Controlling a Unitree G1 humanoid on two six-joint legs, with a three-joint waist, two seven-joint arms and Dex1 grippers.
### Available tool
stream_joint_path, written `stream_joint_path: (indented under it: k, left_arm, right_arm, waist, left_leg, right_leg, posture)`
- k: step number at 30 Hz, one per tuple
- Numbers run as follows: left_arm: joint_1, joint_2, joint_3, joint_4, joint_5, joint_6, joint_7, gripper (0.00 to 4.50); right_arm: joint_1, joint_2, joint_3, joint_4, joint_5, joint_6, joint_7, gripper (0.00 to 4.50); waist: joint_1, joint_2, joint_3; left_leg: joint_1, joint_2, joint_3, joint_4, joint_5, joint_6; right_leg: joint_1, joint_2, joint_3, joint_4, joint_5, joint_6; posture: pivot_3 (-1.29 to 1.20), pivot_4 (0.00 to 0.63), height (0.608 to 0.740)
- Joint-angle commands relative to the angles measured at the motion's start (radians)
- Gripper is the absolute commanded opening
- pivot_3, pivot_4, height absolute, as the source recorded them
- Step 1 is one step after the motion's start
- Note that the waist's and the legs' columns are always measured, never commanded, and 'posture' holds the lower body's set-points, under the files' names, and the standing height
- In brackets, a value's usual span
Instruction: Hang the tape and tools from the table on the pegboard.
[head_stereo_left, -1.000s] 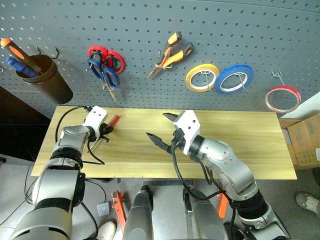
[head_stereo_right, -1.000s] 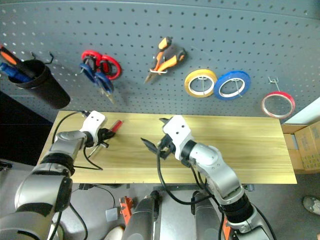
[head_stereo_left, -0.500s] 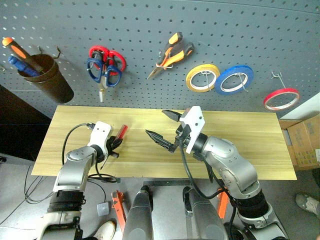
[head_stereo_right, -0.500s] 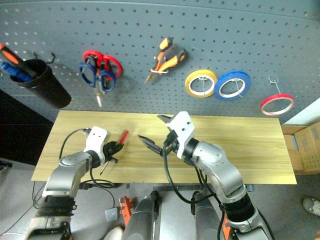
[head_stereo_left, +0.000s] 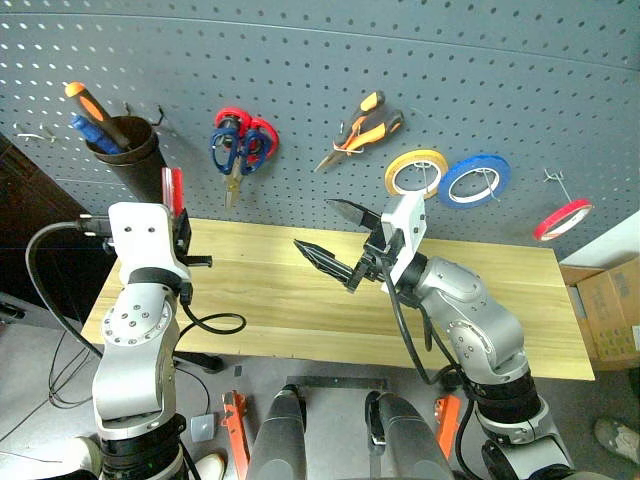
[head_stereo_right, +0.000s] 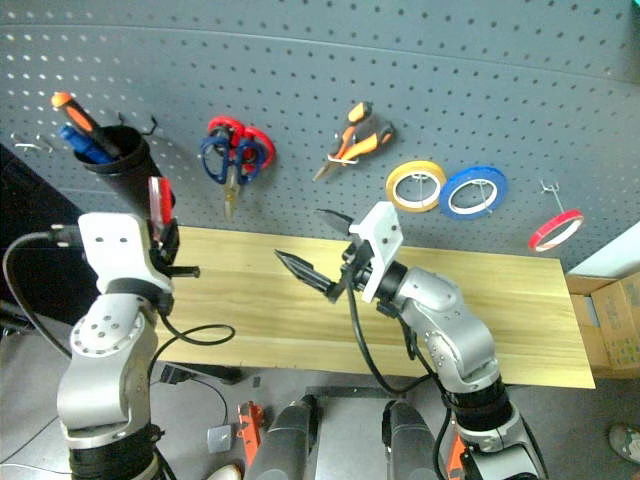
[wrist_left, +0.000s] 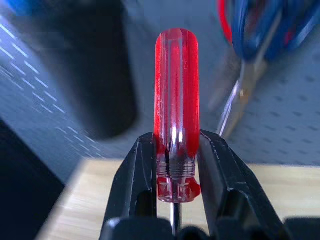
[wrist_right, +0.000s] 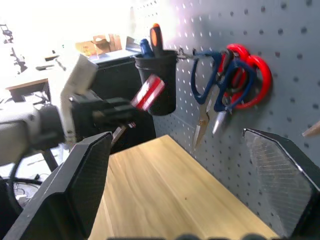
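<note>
pegboard (head_stereo_left: 300, 70): the big grey panel already carries nearly everything – both scissors on one hook, the pliers (head_stereo_left: 362, 128), then yellow, blue and the red tape ring (head_stereo_left: 562, 218) far right.

surface (head_stereo_left: 300, 300): the light wood top looks bare now, since the last tool has been lifted off it.

left tool (head_stereo_left: 172, 228): the big change – a second ago it was low over the wood with the screwdriver lying nearly flat, now the arm has swung up and back and the tool points at the board. Fingers are clamped together on the base of the handle, one on each side, as the left wrist view shows.

right tool (head_stereo_left: 328, 235): barely moved, just crept up a bit. Fingers spread wide, holding nothing, hovering over the middle of the wood.

cup (head_stereo_left: 128, 160): dark holder hanging on the board with an orange-handled screwdriver and something blue in it, just above and beside the raised left tool.

red screwdriver (wrist_left: 176, 107): clear red handle standing upright out of the grip, shaft tucked down between the fingers – my guess is it goes into that cup, and that would wrap the job up.
</note>
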Motion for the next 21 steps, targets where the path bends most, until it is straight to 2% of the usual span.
stream_joint_path:
  k: [1, 4, 8, 14, 21]
  left_arm:
    - [-0.050, 0.045, -0.003, -0.059, 0.081, -0.075, 0.047, 0.81]
    - [-0.107, 0.079, -0.010, -0.029, 0.113, -0.117, 0.057, 0.81]
    - [-0.274, 0.158, -0.013, 0.126, 0.134, -0.243, 0.054, 0.81]
    - [-0.535, 0.243, -0.005, 0.522, 0.102, -0.475, 0.047, 0.81]
    - [-0.763, 0.265, -0.037, 0.904, 0.072, -0.694, 0.013, 0.81]
  right_arm:
    - [-0.013, 0.014, -0.009, -0.016, 0.023, -0.046, 0.016, 4.50]
    - [-0.022, 0.024, -0.012, -0.018, 0.036, -0.047, 0.023, 4.50]
    - [-0.065, 0.055, -0.036, -0.028, 0.101, -0.032, 0.031, 4.50]
    - [-0.138, 0.083, -0.055, 0.012, 0.109, -0.041, 0.001, 4.50]
    - [-0.179, 0.107, -0.053, 0.053, 0.086, -0.067, -0.028, 4.50]
  waist:
    - [0.013, -0.001, -0.007]
    - [0.025, -0.001, -0.012]
    - [0.042, -0.002, -0.015]
    - [0.043, -0.003, -0.025]
    - [0.042, -0.004, -0.028]
  left_leg:
    - [0.001, 0.000, 0.000, 0.000, 0.000, 0.000]
    - [0.002, 0.000, 0.000, 0.000, 0.002, 0.000]
    - [0.004, 0.001, 0.000, 0.000, 0.004, 0.000]
    - [0.007, 0.001, 0.001, 0.000, 0.005, 0.000]
    - [0.007, 0.001, 0.002, -0.001, 0.006, -0.001]
  right_leg:
    - [0.001, 0.000, 0.000, 0.000, 0.000, 0.000]
    - [0.002, 0.001, 0.000, 0.000, 0.001, 0.000]
    - [0.003, 0.001, 0.000, 0.001, 0.003, -0.001]
    - [0.006, 0.002, 0.000, 0.000, 0.005, -0.002]
    - [0.005, 0.001, -0.001, 0.000, 0.008, -0.006]
  posture:
    - [0.25, 0.163, 0.740]
    - [0.25, 0.154, 0.740]
    - [0.24, 0.146, 0.740]
    - [0.22, 0.137, 0.740]
    - [0.19, 0.134, 0.740]
